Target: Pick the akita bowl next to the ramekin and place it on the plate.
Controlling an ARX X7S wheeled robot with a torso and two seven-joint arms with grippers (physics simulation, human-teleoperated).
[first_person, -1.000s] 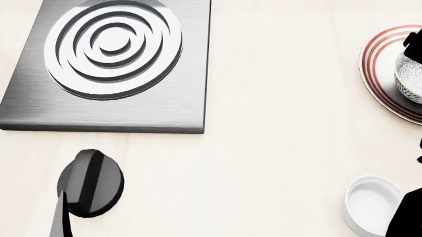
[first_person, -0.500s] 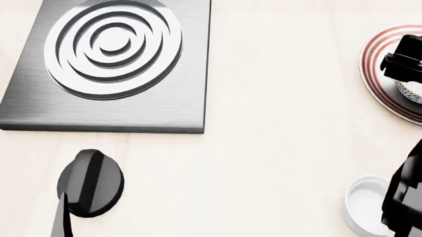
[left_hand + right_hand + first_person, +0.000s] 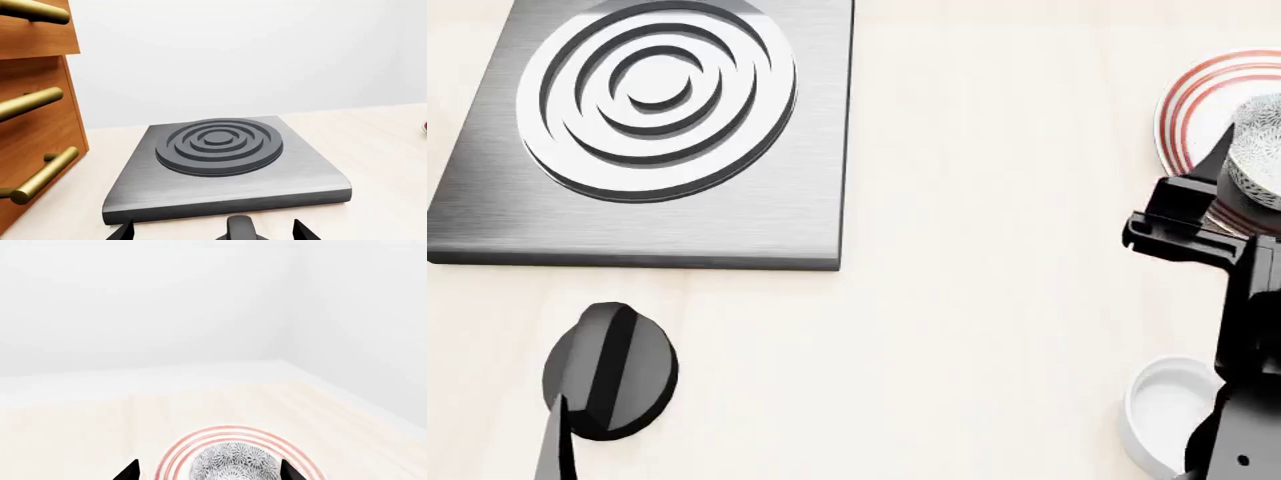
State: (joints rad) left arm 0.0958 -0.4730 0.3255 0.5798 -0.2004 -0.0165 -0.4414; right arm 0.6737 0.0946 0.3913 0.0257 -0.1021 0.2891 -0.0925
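The akita bowl (image 3: 1260, 152), grey-and-white speckled, stands upright on the red-ringed plate (image 3: 1190, 100) at the right edge of the head view. In the right wrist view the bowl (image 3: 230, 462) sits at the middle of the plate (image 3: 175, 452). My right gripper (image 3: 208, 472) is open and holds nothing; its two dark fingertips (image 3: 130, 472) flank the bowl from the near side, apart from it. The right arm (image 3: 1181, 225) stands just in front of the plate. The plain white ramekin (image 3: 1164, 408) sits near the front right, partly behind that arm. My left gripper (image 3: 212, 232) is open and empty.
A grey hotplate (image 3: 654, 130) with concentric rings lies at the back left; in the left wrist view the same hotplate (image 3: 220, 165) lies just ahead of that gripper. A wooden drawer unit (image 3: 33, 125) with brass handles stands beside it. The left arm (image 3: 607, 370) rests front left.
My right gripper has drawn back from over the bowl toward the near side, leaving the bowl standing on the plate. The left arm has not moved.
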